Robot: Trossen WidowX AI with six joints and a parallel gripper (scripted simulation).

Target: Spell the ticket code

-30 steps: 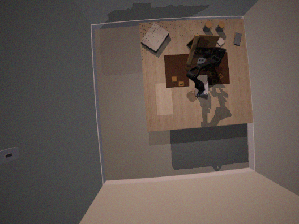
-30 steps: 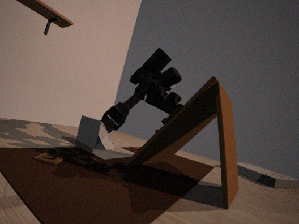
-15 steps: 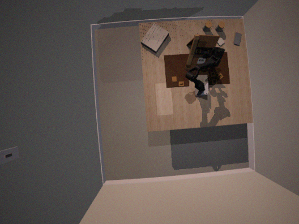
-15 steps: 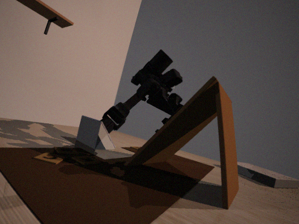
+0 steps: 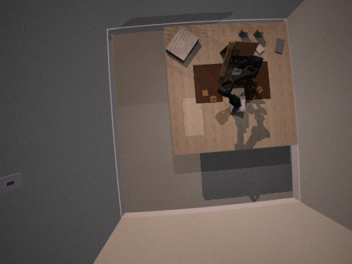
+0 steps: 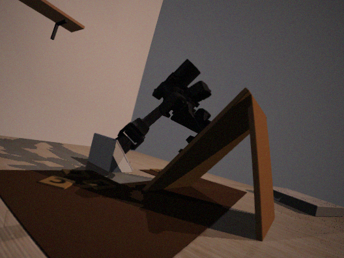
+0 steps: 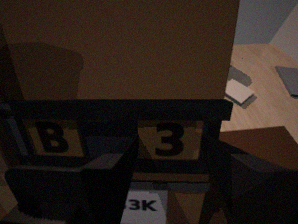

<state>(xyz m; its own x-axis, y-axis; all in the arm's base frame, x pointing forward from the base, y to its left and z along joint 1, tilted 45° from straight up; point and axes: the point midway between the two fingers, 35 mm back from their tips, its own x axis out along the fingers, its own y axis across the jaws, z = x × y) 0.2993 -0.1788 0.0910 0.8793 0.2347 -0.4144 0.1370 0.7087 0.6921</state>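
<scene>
The tilted wooden board [image 5: 248, 47] [image 6: 260, 146] carries a dark rail [image 7: 115, 107]. A B tile [image 7: 54, 137] sits in the rail at the left of the wrist view. My gripper [image 7: 171, 144] is shut on the 3 tile, one finger at each side. The 3 tile [image 7: 170, 131] lies in line with the rail near its right end, with a gap between it and B. The ticket [image 7: 142, 208] [image 5: 237, 71] shows "3K"; its left part is hidden by a finger. Loose tiles [image 5: 205, 93] [image 5: 213, 99] lie left of the arm, and a tile [image 5: 259, 89] [image 6: 55, 182] lies right of it among others in shadow.
A brown mat [image 5: 208, 77] [image 6: 98, 225] lies under the board. A pale box [image 5: 183, 45] stands back left. Two orange-topped cups [image 5: 245, 29] [image 5: 260, 30], a white block [image 5: 260, 49] [image 7: 240, 93] and a grey slab [image 5: 279, 46] [image 7: 290, 80] are back right.
</scene>
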